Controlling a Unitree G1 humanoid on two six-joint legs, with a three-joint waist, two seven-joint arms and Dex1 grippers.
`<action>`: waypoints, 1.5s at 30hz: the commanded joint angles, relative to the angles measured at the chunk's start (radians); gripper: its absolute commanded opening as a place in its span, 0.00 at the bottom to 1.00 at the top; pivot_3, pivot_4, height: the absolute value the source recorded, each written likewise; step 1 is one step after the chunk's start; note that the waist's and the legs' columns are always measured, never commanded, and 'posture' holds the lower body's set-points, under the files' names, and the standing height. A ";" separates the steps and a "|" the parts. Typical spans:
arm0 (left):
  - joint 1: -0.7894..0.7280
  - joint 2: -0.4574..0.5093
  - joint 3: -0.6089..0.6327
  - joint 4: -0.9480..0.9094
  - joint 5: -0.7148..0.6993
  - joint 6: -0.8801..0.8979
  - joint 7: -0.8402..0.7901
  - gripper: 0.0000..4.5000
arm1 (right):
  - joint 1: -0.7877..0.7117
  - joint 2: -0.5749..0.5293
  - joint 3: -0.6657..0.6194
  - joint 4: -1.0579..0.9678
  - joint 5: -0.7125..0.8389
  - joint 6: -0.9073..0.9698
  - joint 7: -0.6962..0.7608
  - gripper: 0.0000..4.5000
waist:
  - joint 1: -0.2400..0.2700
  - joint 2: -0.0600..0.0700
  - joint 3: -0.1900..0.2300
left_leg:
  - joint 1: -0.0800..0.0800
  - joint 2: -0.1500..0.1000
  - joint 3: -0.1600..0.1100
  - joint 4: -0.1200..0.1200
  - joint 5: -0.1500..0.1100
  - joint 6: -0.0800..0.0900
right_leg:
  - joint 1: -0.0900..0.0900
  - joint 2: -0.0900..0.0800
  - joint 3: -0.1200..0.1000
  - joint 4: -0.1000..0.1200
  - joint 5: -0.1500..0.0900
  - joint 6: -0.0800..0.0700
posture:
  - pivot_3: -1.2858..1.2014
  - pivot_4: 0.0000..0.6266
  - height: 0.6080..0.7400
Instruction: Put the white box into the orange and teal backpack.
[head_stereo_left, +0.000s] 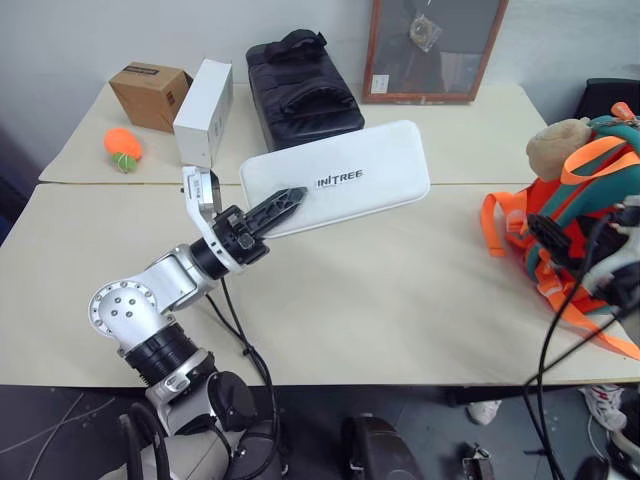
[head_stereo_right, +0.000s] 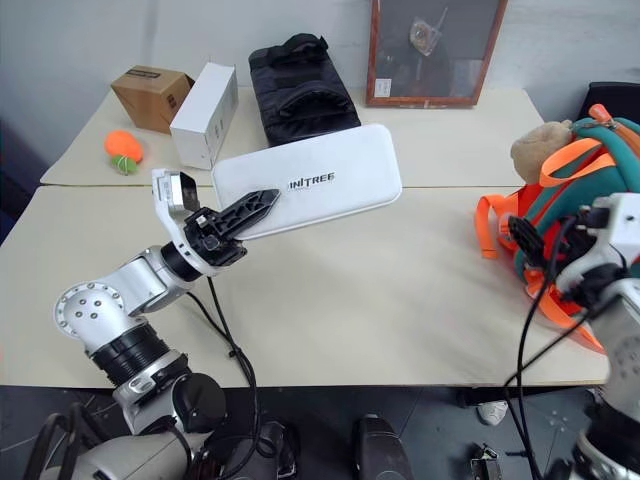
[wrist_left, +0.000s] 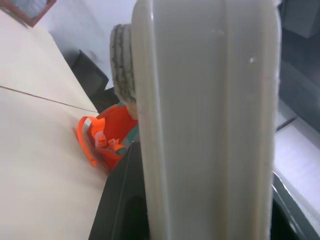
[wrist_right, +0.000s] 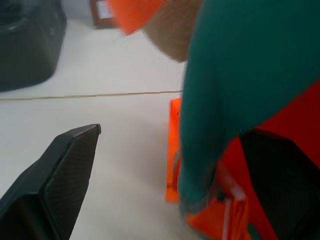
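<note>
White box (head_stereo_left: 345, 175) upper centre of head view, one end pinched by left gripper (head_stereo_left: 290, 200) fingers, rest cantilevered over tabletop (head_stereo_left: 380, 290) — looks rigid, smooth, likely slippery. Right gripper (wrist_right: 170, 165) fingers spread, against orange and teal backpack (head_stereo_left: 580, 200), right edge.

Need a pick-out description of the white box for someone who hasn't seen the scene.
Above the beige table, near the middle, the left gripper is shut on one end of the white box. It is flat with rounded corners and dark INTREE lettering, unlike the taller sharp-edged white carton behind it.
</note>
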 joint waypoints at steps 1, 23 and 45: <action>0.004 0.035 -0.031 -0.042 -0.058 -0.032 0.019 0.29 | -0.096 0.025 0.019 0.113 -0.026 -0.092 -0.062 0.99 | 0.000 0.000 0.000 | 0.000 0.000 0.000 0.000 0.000 0.000 | 0.000 0.000 0.000 0.000 0.000 0.000 | 0.52 0.24 1.00; 0.004 0.627 -0.432 0.314 0.288 -0.662 -0.342 0.29 | -0.036 -0.217 0.191 0.046 0.327 -0.043 0.596 0.00 | -0.001 0.001 0.001 | -0.001 0.002 0.002 -0.002 -0.001 0.001 | -0.002 0.000 0.000 -0.002 0.000 0.000 | 0.52 0.24 1.00; -0.086 0.584 -0.415 0.054 0.010 -0.597 -0.374 0.29 | -0.020 -0.504 0.384 -0.131 0.512 0.055 0.995 0.00 | 0.003 -0.001 0.002 | -0.008 0.001 -0.002 0.001 -0.004 0.005 | -0.004 -0.003 -0.003 -0.005 0.001 0.001 | 0.52 0.24 1.00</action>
